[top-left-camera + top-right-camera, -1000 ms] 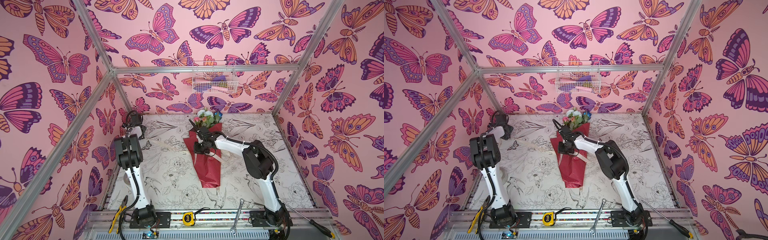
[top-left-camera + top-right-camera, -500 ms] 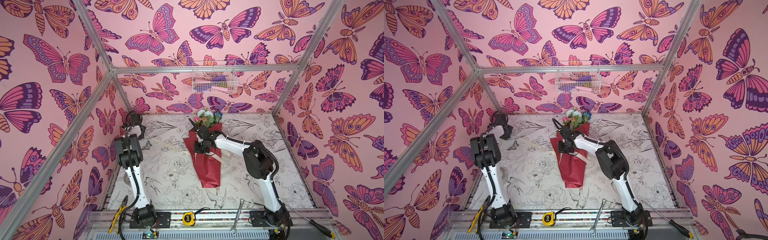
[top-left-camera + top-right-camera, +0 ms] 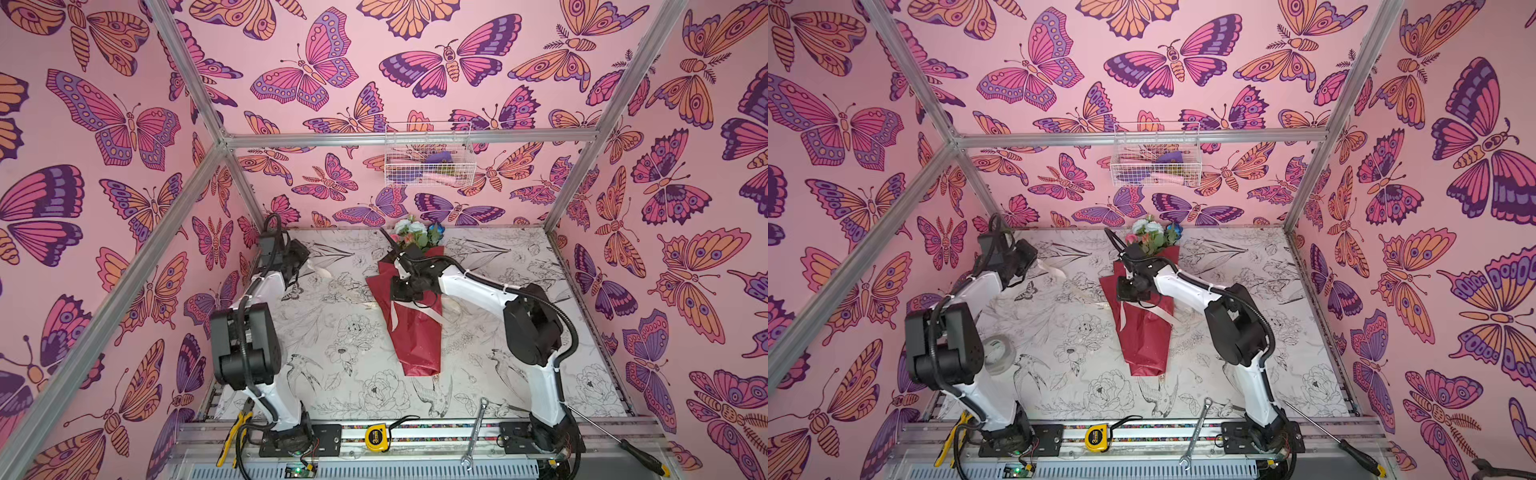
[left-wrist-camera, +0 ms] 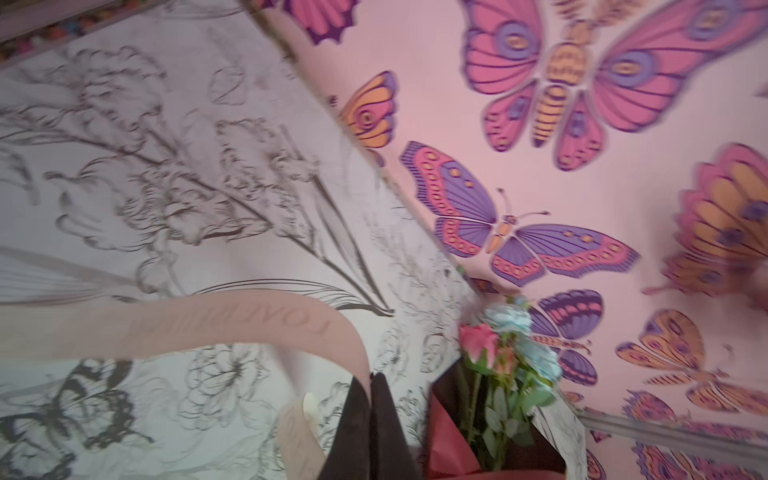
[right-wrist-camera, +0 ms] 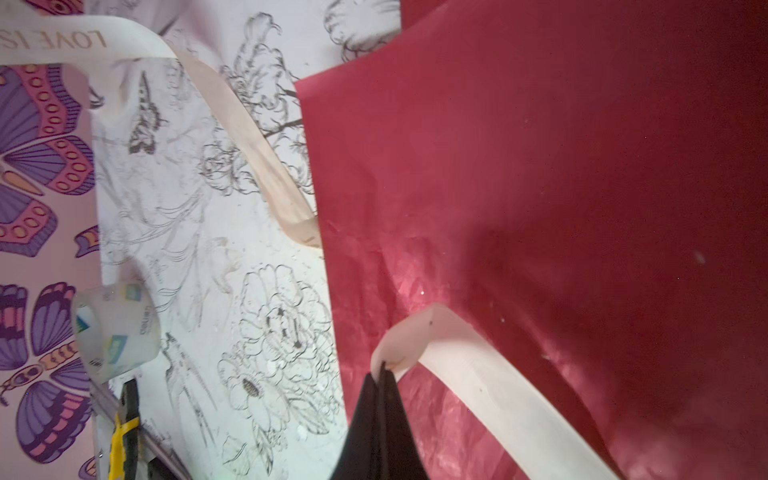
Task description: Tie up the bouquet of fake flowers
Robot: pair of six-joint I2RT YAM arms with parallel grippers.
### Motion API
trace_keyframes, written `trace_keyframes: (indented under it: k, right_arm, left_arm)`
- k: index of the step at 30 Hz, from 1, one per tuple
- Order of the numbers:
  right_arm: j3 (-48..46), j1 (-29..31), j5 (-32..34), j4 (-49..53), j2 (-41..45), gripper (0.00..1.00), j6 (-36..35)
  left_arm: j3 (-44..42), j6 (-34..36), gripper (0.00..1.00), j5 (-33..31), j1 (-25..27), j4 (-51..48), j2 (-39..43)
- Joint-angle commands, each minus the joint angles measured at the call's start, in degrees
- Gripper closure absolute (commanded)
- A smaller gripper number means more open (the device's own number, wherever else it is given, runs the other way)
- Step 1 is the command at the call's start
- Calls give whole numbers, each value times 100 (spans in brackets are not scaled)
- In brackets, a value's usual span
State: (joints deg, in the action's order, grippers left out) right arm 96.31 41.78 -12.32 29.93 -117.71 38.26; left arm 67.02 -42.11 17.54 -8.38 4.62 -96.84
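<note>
The bouquet of fake flowers (image 3: 415, 340) (image 3: 1144, 340) lies along the middle of the table in dark red paper, its pink, white and blue heads (image 3: 415, 235) toward the back wall. A cream lettered ribbon (image 5: 478, 374) crosses the paper (image 5: 540, 187). My right gripper (image 5: 384, 368) (image 3: 401, 293) hovers over the bouquet's upper half, shut on one loop of the ribbon. At the far left, my left gripper (image 4: 371, 376) (image 3: 1030, 257) is shut on another stretch of the ribbon (image 4: 249, 328), a little apart from the flower heads (image 4: 498, 361).
A clear tape roll (image 3: 996, 355) stands by the left arm. Along the front rail lie pliers (image 3: 232, 432), a yellow tape measure (image 3: 377, 436), a wrench (image 3: 473, 432) and a screwdriver (image 3: 623, 440). A wire basket (image 3: 428, 153) hangs on the back wall.
My left gripper has shut on the ribbon. Both grippers have risen, the left one more, and the bouquet sits about where it was.
</note>
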Motion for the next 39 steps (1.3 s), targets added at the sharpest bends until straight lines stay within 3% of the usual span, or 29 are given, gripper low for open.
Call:
trace_keyframes:
  k: [1, 7, 20, 33, 39]
  right_arm:
    - [-120, 50, 115, 265, 536, 100, -257]
    - [135, 29, 360, 805, 996, 100, -647]
    - [1630, 29, 479, 1682, 963, 100, -1118]
    - [4536, 31, -139, 2453, -666, 100, -1117]
    - [4746, 23, -417, 1680, -1002, 100, -801]
  left_arm:
    - [-503, 535, 100, 651, 331, 337, 509]
    - [-1266, 813, 100, 1097, 915, 346, 1659]
    - [-2304, 726, 100, 958, 1742, -106, 3976]
    - [-2185, 1124, 100, 1158, 2406, 14, 4367]
    - [-1913, 1733, 100, 1359, 2908, 298, 4177]
